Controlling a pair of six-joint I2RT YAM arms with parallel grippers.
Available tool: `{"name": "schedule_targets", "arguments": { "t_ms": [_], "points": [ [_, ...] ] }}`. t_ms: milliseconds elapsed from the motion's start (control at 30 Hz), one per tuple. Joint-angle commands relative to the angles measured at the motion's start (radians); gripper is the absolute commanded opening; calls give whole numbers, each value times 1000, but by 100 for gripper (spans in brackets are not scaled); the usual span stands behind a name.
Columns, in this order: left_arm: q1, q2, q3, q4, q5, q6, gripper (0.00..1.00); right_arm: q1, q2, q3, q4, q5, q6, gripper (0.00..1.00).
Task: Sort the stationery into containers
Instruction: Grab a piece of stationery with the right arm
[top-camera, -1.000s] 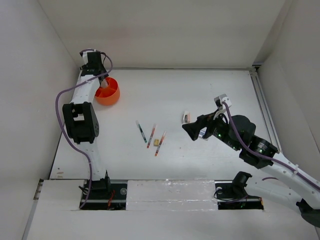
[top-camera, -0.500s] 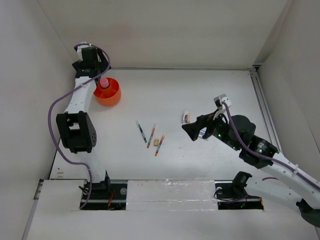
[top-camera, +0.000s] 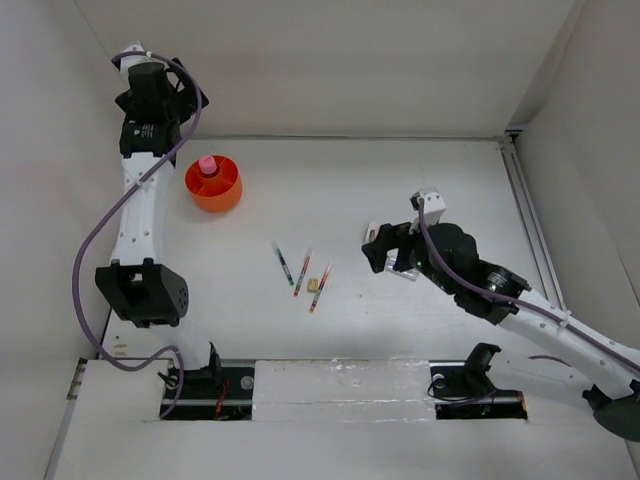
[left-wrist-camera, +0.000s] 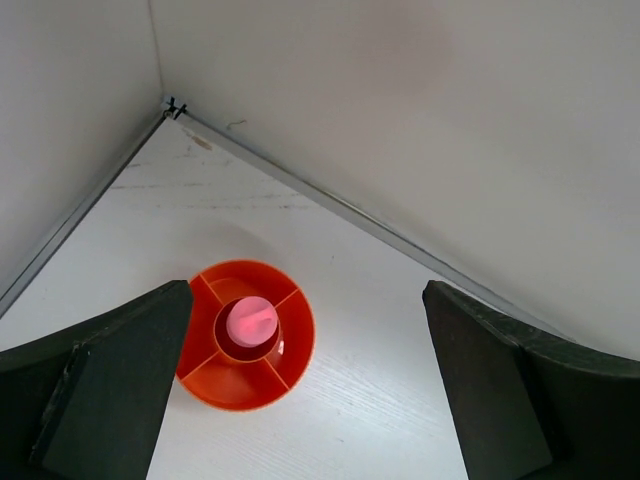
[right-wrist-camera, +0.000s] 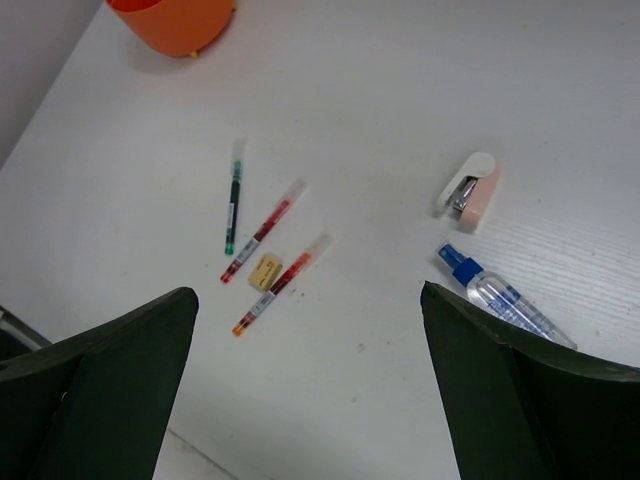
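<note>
The orange tub (top-camera: 227, 190) stands at the table's far left. A pink-capped tube (left-wrist-camera: 250, 320) stands upright in the centre well of the tub (left-wrist-camera: 240, 388). My left gripper (left-wrist-camera: 305, 288) hangs open high above it, holding nothing. On the table's middle lie a dark green pen (right-wrist-camera: 233, 210), two red pens (right-wrist-camera: 262, 230) (right-wrist-camera: 282, 284) and a tan cube (right-wrist-camera: 264, 271). To their right lie a white-pink stapler (right-wrist-camera: 470, 190) and a clear blue-capped tube (right-wrist-camera: 500, 295). My right gripper (right-wrist-camera: 309, 290) is open above the table, between the pens and the tube.
White walls close the table at the back and on both sides, and the tub sits near the left wall. A metal rail (top-camera: 525, 215) runs along the right edge. The pens (top-camera: 302, 271) lie between the two arms.
My left gripper opened, let go of the pink-capped tube in the tub and rose up and back. My right gripper came down a little.
</note>
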Motion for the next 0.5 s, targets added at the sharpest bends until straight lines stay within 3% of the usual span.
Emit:
{"name": "schedule_targets", "arguments": {
  "t_ms": [0, 133, 300, 467],
  "points": [
    [0, -106, -4, -20, 16, -31, 100, 6, 19, 18, 46, 96, 12, 100],
    [0, -193, -48, -37, 85, -82, 100, 6, 176, 81, -17, 205, 107, 100],
    [0, -228, -53, -207, 171, -82, 100, 27, 366, 180, -123, 376, 369, 100],
    [0, -445, -472, -86, 206, -92, 100, 47, 487, 199, -106, 350, 457, 100]
  ]
}}
